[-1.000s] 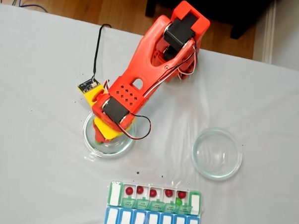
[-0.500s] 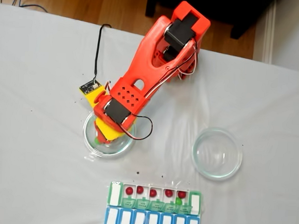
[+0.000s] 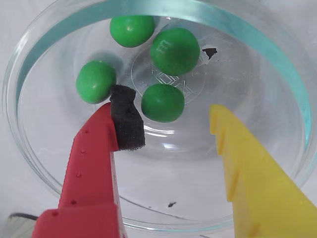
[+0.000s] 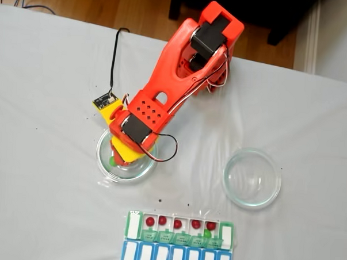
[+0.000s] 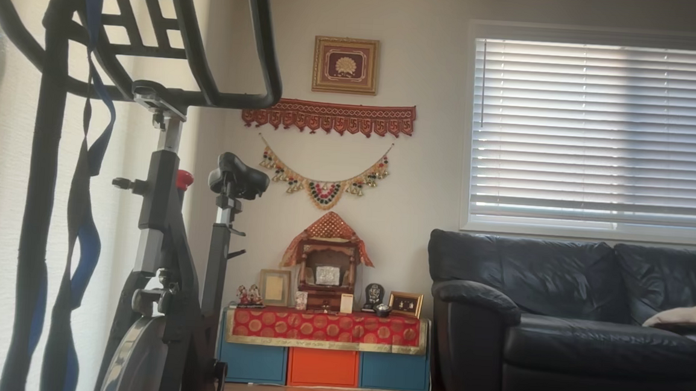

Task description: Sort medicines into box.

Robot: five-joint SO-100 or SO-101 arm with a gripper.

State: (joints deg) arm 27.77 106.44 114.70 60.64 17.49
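Note:
In the wrist view several green medicines lie in a clear glass dish; one green ball sits between my fingers, another green ball lies just left of the black foam pad on the red finger. My gripper is open, the yellow finger apart from the ball. In the fixed view the gripper reaches down into the left dish. The box lies at the table's near edge, lids open, with several dark red medicines in its white compartments.
An empty glass dish stands to the right of the arm in the fixed view. A small circuit board with a black cable is mounted on the gripper. White cloth covers the table; wooden floor runs beyond its far edge.
The gripper is still in the left dish. Dishes and box have not moved.

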